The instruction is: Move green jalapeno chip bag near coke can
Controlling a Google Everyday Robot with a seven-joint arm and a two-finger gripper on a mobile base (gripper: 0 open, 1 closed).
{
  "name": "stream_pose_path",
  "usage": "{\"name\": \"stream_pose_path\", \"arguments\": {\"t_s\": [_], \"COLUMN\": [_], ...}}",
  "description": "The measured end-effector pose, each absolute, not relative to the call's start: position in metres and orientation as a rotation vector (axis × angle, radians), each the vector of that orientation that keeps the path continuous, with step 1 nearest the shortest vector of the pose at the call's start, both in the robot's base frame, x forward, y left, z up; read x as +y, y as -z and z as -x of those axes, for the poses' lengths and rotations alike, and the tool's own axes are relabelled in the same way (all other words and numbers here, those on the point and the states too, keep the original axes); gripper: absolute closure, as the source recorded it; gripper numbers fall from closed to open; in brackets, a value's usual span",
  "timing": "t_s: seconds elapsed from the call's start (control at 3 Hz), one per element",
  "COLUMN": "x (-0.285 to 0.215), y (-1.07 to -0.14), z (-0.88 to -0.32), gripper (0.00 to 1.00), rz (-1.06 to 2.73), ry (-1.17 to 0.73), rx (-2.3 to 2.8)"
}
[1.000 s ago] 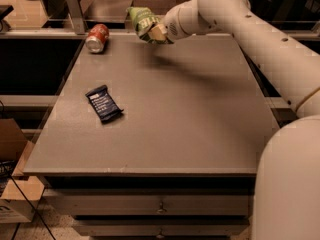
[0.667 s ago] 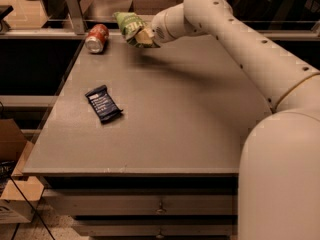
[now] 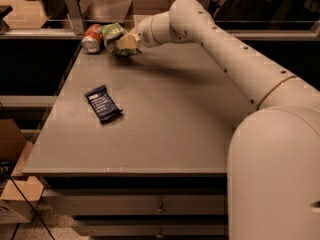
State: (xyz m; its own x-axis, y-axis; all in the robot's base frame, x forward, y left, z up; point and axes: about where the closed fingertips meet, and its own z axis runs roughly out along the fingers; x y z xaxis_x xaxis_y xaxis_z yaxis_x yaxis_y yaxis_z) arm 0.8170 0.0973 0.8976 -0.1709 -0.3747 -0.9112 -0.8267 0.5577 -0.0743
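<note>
The green jalapeno chip bag (image 3: 113,34) is at the far left corner of the table, right beside the coke can (image 3: 92,37), which lies on its side there. My gripper (image 3: 126,42) is at the end of the long white arm reaching across from the right. It is opening at the bag's right side and lets go of it just to the right of the can. I cannot tell whether the bag rests on the table or hangs slightly above it.
A dark blue flat wrapped bar (image 3: 103,103) lies on the grey table (image 3: 165,119) at the left middle. A railing with metal posts (image 3: 72,5) runs behind the table. Cardboard boxes (image 3: 15,194) stand on the floor at lower left.
My gripper has carried the chip bag leftward along the far edge of the table, from about mid-table to right beside the coke can. The can has shifted slightly left; the bar has not moved.
</note>
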Motion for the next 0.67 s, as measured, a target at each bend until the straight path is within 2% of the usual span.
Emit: {"name": "stream_pose_path", "arguments": {"t_s": [0.33, 0.67], "x": [0.0999, 0.1], "y": [-0.897, -0.8969], "z": [-0.8173, -0.8173], "gripper": [0.0, 0.0], "rz": [0.997, 0.997], "ry": [-0.555, -0.555], "rx": [1.768, 1.768]}}
